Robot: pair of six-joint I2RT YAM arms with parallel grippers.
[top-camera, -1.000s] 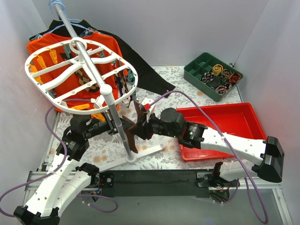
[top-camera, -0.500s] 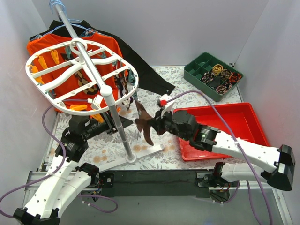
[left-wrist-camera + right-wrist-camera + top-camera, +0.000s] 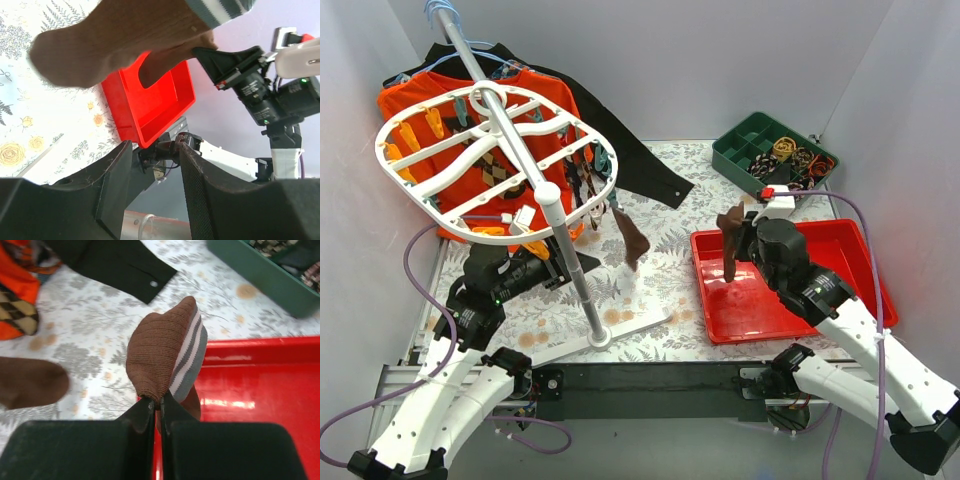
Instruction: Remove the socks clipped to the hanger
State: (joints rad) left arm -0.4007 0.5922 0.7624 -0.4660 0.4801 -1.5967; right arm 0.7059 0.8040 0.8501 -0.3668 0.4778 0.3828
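Observation:
The white oval hanger [image 3: 430, 200] stands on its pole [image 3: 572, 270], with orange and teal clips. A brown sock [image 3: 632, 240] hangs from its near right edge, and it also shows in the left wrist view [image 3: 125, 40] and the right wrist view [image 3: 30, 382]. Argyle socks [image 3: 495, 170] and dark socks [image 3: 585, 185] hang under the rack. My right gripper [image 3: 735, 232] is shut on a brown sock with a grey-and-white striped cuff [image 3: 162, 355], holding it over the left part of the red tray [image 3: 840, 240]. My left gripper [image 3: 152, 190] is open beside the pole, empty.
A green divided box [image 3: 775, 160] with rolled items stands at the back right. An orange shirt [image 3: 550, 100] and a long black garment [image 3: 640, 165] hang behind the rack on a light-blue clothes hanger. The pole's white base [image 3: 620, 325] lies on the flowered tablecloth.
My right gripper has pulled the striped-cuff brown sock away from the hanger and carried it right, to above the red tray. The other brown sock swings free. The left arm has barely moved.

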